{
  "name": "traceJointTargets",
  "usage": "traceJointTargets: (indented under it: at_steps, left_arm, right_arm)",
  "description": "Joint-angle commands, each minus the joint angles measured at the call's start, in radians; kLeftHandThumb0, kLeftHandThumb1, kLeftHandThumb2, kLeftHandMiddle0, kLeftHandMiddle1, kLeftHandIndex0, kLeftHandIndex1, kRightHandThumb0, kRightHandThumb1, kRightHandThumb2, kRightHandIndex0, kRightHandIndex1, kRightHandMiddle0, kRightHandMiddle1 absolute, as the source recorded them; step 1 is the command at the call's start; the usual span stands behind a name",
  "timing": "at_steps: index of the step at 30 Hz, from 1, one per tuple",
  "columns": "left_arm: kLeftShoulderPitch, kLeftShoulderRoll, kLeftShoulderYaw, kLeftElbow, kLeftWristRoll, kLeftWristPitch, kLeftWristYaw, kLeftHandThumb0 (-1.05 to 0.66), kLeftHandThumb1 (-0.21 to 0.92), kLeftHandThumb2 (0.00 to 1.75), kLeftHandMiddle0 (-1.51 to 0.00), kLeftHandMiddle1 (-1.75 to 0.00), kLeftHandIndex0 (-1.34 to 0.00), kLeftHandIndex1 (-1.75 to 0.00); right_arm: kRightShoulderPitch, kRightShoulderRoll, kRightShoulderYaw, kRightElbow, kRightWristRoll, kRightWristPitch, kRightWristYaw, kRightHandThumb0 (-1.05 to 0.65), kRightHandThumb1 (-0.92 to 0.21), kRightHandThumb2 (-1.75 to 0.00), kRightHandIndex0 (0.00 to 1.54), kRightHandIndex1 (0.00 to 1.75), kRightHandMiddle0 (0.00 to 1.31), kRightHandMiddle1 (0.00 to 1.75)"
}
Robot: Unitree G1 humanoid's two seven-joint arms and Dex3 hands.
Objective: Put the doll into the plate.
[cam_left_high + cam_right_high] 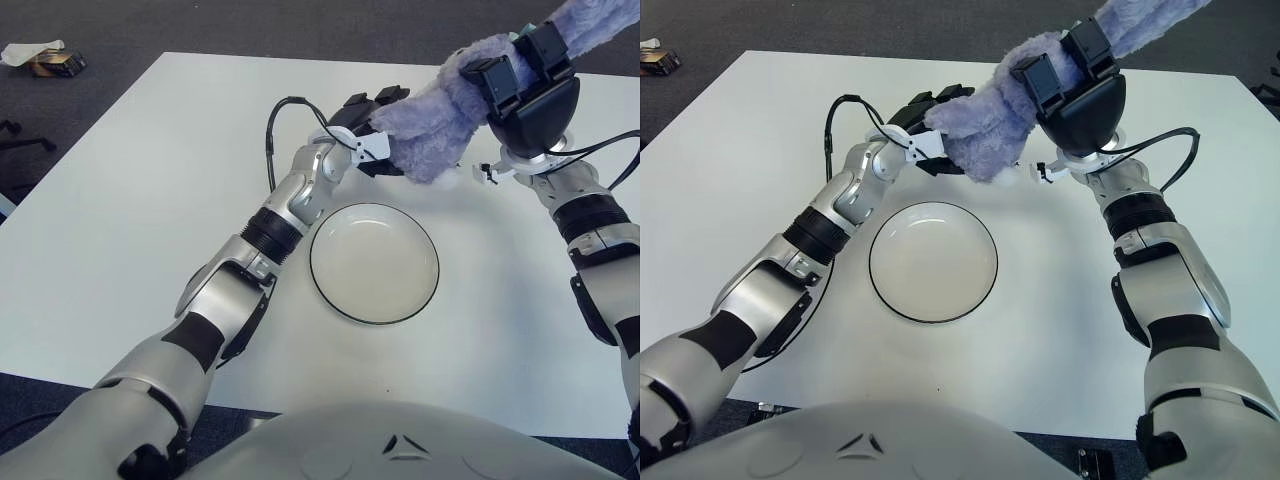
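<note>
While the white plate (374,262) with its dark rim sits bare on the white desk (120,210) nearest the robot, both arms reach past it to the far side. Left hand (365,135) is just beyond the plate's far-left edge, black fingers (362,104) still open around the lower end of the purple plush doll (432,120). Right hand (520,85) is further right and far, fingers wrapped over the doll's middle, holding it from below. Doll is held in the air above the desk, slanting up to the far right, beyond the plate and not over it. Far left on the dark floor (200,25) lies a small box (55,64) with paper.
</note>
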Motion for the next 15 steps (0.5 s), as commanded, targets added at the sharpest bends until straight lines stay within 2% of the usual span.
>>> traceJointTargets:
  at_steps: [1,6,9,13,15]
  left_arm:
    - [-0.022,-0.028,0.015,-0.021,-0.032,-0.003,-0.004,-0.84,0.53,0.59,0.00,-1.00,0.00,-0.60]
    - [-0.014,-0.035,0.028,-0.017,-0.056,-0.021,0.013,-0.80,0.48,0.65,0.00,-1.09,0.00,-0.70]
    - [-0.018,-0.042,0.031,-0.040,-0.057,0.001,0.004,-0.78,0.46,0.69,-0.02,-1.22,0.00,-0.81]
    - [-0.028,-0.048,0.035,-0.029,-0.068,0.009,-0.009,-0.75,0.45,0.74,-0.12,-1.40,0.00,-1.21]
    - [-0.043,-0.054,0.036,-0.002,-0.077,0.007,-0.013,-0.71,0.41,0.81,-0.26,-1.52,0.00,-1.47]
  right_arm:
    - [0.000,-0.010,0.015,-0.008,0.016,-0.020,-0.010,-0.45,-0.35,-1.28,1.15,1.75,0.58,1.75]
    - [0.000,-0.014,0.024,-0.003,0.028,-0.032,-0.010,-0.46,-0.35,-1.28,1.16,1.75,0.58,1.75]
    - [-0.001,-0.015,0.030,0.004,0.037,-0.041,-0.010,-0.46,-0.35,-1.28,1.16,1.75,0.58,1.75]
    - [-0.002,-0.018,0.036,0.008,0.045,-0.047,-0.010,-0.46,-0.35,-1.28,1.16,1.75,0.58,1.75]
    - [-0.001,-0.018,0.037,0.006,0.048,-0.044,-0.010,-0.46,-0.34,-1.28,1.16,1.75,0.58,1.75]
